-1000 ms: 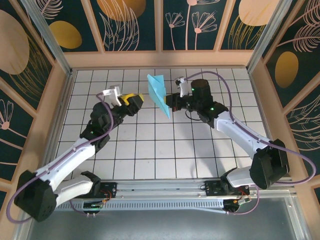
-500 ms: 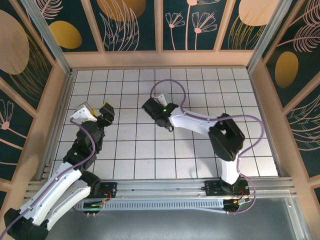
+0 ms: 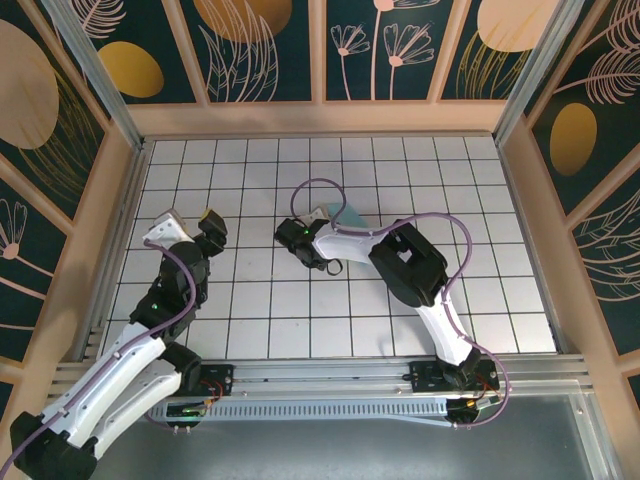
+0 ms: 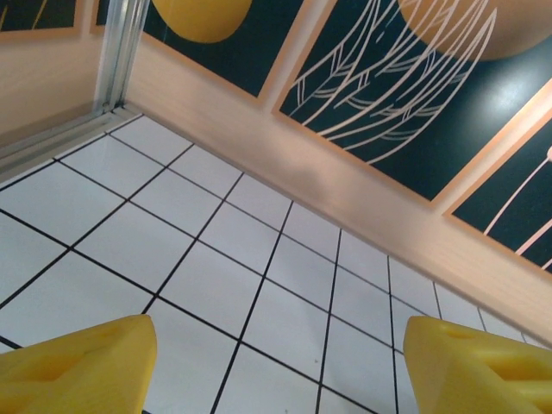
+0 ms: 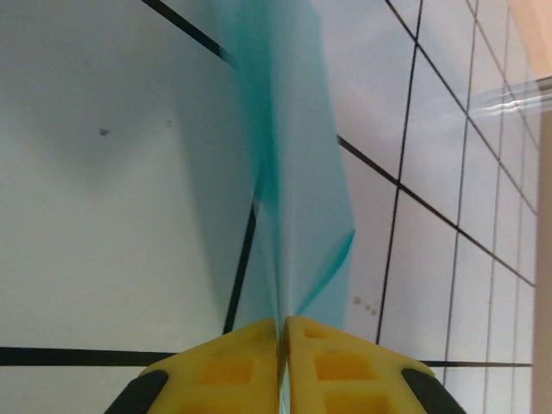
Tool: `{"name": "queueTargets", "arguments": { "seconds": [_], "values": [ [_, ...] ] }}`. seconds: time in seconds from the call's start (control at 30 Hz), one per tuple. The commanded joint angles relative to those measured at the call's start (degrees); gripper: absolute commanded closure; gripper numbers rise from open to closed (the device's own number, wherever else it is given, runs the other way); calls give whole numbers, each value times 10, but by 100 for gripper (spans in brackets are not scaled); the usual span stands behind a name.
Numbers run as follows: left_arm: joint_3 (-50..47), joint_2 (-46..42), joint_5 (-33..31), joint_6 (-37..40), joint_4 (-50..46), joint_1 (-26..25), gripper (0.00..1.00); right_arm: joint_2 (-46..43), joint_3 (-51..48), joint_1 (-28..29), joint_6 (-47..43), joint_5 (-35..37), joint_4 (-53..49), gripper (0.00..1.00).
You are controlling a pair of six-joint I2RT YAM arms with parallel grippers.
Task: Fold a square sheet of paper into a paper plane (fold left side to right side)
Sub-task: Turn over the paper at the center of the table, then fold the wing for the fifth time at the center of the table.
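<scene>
Near the middle of the table [image 3: 480,200], a little toward its far edge, the paper plane [image 3: 350,215] shows as a small turquoise sliver beside the right arm's wrist. The right gripper [image 5: 283,326] has its yellow fingers pressed together on the plane's near end, pinching the layers edge-on. From there the plane runs straight ahead of the fingertips, its long axis in line with the gripper, low over the white tiles; whether it touches them I cannot tell. It looks like thin, slightly translucent paper folded lengthwise, with one flap splaying out to the right. The left gripper [image 4: 280,371] is spread wide and holds nothing, well apart near the left edge, so any release or pressing of the crease probably falls to the right arm.
</scene>
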Motion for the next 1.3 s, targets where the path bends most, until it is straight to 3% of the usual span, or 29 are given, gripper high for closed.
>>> {"name": "queueTargets", "arguments": {
  "seconds": [0.0, 0.17, 0.33, 0.6, 1.03, 1.27],
  "values": [
    [7, 11, 14, 3, 5, -1, 25, -7, 8, 1, 17, -54, 26, 79],
    [17, 28, 35, 6, 11, -1, 24, -47, -16, -12, 22, -120, 63, 60],
    [29, 57, 69, 6, 18, -1, 21, -131, -63, -44, 31, -213, 118, 47],
    [36, 155, 180, -36, 79, -1, 17, -299, -176, -120, 45, -323, 230, 29],
    [162, 463, 437, -90, 141, -1, 23, -477, -365, -277, 110, -478, 370, 12],
    [231, 607, 531, -134, 196, -4, 28, -531, -447, -358, 144, -574, 432, 11]
  ]
}}
